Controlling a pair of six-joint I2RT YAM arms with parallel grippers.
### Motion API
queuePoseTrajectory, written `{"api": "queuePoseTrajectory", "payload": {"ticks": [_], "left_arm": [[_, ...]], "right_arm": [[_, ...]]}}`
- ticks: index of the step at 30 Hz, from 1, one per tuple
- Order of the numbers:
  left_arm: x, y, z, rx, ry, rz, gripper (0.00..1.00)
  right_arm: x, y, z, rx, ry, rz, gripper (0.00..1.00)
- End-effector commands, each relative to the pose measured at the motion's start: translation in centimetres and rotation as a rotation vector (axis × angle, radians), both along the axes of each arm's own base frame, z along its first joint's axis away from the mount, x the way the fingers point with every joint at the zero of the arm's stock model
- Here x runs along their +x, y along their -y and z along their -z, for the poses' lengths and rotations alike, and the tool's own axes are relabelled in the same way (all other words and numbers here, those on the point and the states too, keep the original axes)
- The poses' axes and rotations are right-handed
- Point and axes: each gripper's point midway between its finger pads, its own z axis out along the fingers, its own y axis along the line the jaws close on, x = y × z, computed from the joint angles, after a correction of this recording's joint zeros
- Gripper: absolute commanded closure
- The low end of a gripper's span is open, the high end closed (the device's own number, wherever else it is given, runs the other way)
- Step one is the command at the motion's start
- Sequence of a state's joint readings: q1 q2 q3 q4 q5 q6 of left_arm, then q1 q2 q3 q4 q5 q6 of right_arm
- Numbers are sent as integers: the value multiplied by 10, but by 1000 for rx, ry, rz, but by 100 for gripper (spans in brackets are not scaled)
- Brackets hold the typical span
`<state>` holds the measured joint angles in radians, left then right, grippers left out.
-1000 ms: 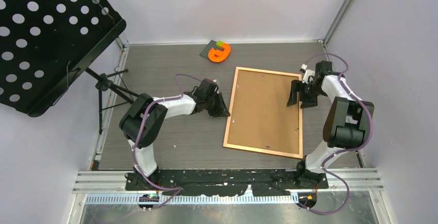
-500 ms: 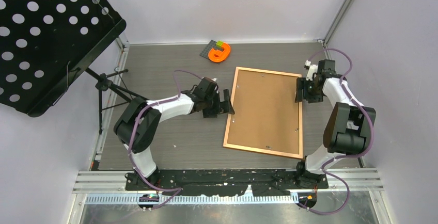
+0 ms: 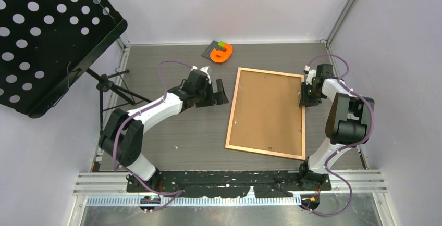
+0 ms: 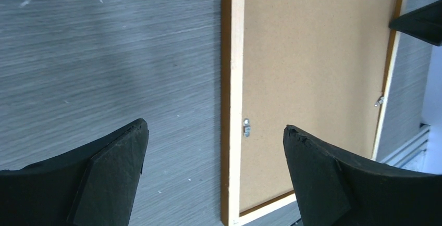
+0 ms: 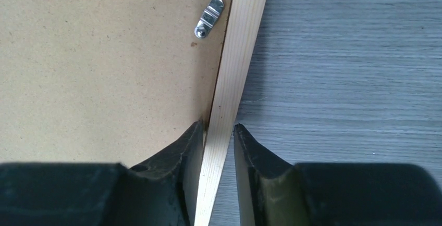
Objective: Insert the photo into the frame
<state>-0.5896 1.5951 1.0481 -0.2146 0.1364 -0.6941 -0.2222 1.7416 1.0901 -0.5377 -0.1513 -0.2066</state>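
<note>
The frame (image 3: 232,114) is lying flat on the grey counter (image 3: 172,132), back side up and slightly askew. Its near short rail is sitting close to the arms' bases, and its long sides are running away toward the far wall. A plain brown backing board (image 3: 267,111) is filling the frame, and small metal clips (image 5: 208,17) are showing along the board's edges.

Partway up the frame's right long rail, the right gripper (image 5: 218,129) is pinching narrowly. One finger is pressing on the board side of the pale wood strip and the other on the counter side, so it is holding the frame by that rail.

Across the frame and a little farther back, the left gripper (image 3: 219,91) is hanging just beside the left long rail with its jaws spread wide, and it is holding nothing. In its wrist view the rail and one clip are lying in the gap between the fingers.

Near the far wall, an orange object (image 3: 221,53) is resting on a small dark plate. At far left, a black perforated music stand (image 3: 47,33) is leaning over the counter's edge.
</note>
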Motion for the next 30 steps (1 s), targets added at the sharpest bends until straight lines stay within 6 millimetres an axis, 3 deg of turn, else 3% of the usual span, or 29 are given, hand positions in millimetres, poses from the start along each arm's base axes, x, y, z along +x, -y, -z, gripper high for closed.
{"api": "queuePoseTrajectory", "payload": {"ticks": [1,11,22,27,30], "left_arm": [[8,-16,-15,48,71,4,2],[19,-52,-8,137,81,-1,2],[20,-83,-6,224,85,81,1],[22,-82,-10,271,76,178,1],[22,-83,-5,289,53,204,0]], "right_arm": [[5,3,8,-22,6,-9,72],[3,-10,9,31,-5,-47,94],[10,-59,-3,43,24,-195,94],[9,-85,-3,55,27,-269,94],[8,-90,-3,62,27,-266,94]]}}
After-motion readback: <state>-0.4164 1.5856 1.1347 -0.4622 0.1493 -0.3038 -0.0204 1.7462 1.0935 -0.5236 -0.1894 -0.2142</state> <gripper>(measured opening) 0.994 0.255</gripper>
